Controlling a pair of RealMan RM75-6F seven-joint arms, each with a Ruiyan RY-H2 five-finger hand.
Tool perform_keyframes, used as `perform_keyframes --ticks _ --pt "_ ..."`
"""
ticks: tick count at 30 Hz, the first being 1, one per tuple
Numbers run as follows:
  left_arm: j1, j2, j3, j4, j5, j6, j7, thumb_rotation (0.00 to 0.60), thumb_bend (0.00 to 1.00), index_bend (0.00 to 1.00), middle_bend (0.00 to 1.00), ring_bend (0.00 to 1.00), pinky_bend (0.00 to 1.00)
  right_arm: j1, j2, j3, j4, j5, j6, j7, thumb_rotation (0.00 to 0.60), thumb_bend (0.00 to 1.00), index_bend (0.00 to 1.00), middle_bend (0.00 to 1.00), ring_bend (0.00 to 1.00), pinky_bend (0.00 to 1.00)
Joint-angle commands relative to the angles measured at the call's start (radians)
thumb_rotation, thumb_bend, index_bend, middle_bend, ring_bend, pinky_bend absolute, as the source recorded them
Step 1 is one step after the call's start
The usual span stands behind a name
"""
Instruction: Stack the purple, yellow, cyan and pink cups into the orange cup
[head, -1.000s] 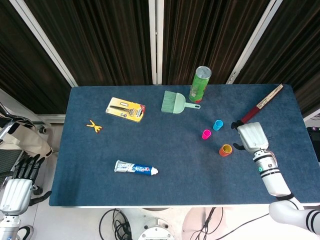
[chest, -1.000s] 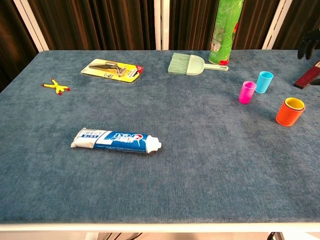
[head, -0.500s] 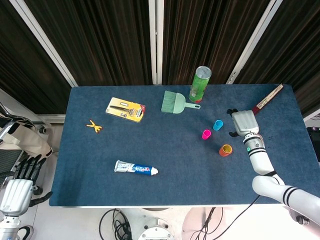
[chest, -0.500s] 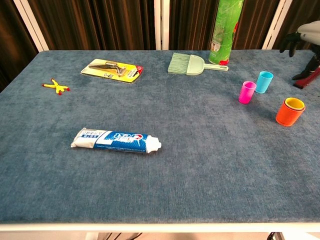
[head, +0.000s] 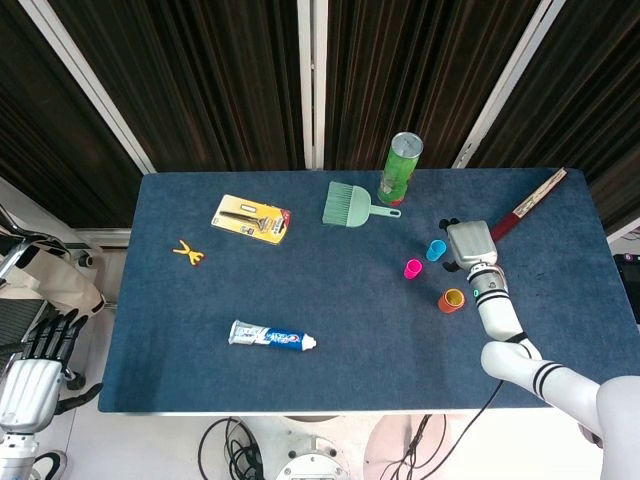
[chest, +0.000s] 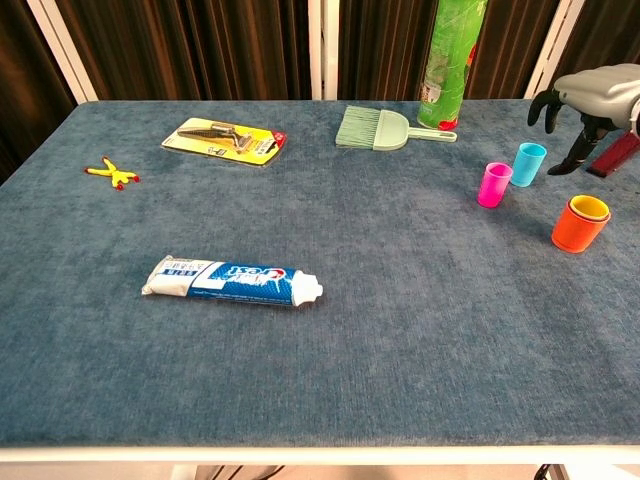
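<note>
The orange cup (head: 451, 300) (chest: 579, 224) stands near the table's right side with a yellow cup nested in it; the purple cup is hidden. The cyan cup (head: 436, 250) (chest: 529, 164) and pink cup (head: 413, 268) (chest: 494, 184) stand upright side by side, just left of it. My right hand (head: 466, 244) (chest: 587, 101) hovers above and just right of the cyan cup, fingers apart and pointing down, holding nothing. My left hand (head: 38, 362) hangs off the table's left edge, fingers spread, empty.
A green canister (head: 401, 168) stands and a green brush (head: 350, 204) lies behind the cups. A red-handled tool (head: 524, 207) lies at the far right. A toothpaste tube (head: 272, 337), a razor pack (head: 251, 217) and a small orange toy (head: 187, 252) lie on the left half.
My right hand has moved left and toward the back, from beside the orange cup to just over the cyan cup. The cups have not moved.
</note>
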Motion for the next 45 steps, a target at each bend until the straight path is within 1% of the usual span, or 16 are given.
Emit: perform_keyframes --ticks 1,11,20,33,37,45 --pt "0.002 0.0 -0.005 -0.002 -0.004 0.005 0.001 0.6 0.02 0.03 0.0 0.0 0.0 0.009 -0.023 -0.005 0.029 0.002 -0.014 0.005 0.6 0.09 0.3 0.33 0.9 0.95" --pt "0.004 0.002 -0.006 -0.003 -0.014 0.001 -0.001 0.6 0.02 0.03 0.0 0.0 0.0 0.011 -0.087 0.003 0.109 -0.043 -0.006 0.078 0.6 0.12 0.34 0.38 0.9 0.96" --pt "0.003 0.001 -0.008 -0.002 -0.02 -0.005 0.002 0.6 0.02 0.03 0.0 0.0 0.0 0.015 -0.12 0.003 0.161 -0.084 -0.011 0.116 0.6 0.16 0.4 0.4 0.9 0.96" --pt "-0.004 0.004 -0.01 -0.009 -0.024 -0.022 0.017 0.6 0.02 0.03 0.0 0.0 0.0 0.01 -0.15 0.015 0.205 -0.108 -0.007 0.145 0.6 0.17 0.46 0.46 0.9 0.96" --pt "-0.005 0.006 -0.01 -0.014 -0.023 -0.024 0.021 0.6 0.02 0.03 0.0 0.0 0.0 0.009 -0.158 0.019 0.216 -0.117 -0.001 0.149 0.6 0.21 0.49 0.48 0.9 0.96" --pt "-0.004 0.009 -0.01 -0.015 -0.023 -0.02 0.017 0.6 0.02 0.03 0.0 0.0 0.0 0.007 -0.166 0.027 0.22 -0.126 0.009 0.143 0.6 0.23 0.54 0.52 0.91 0.97"
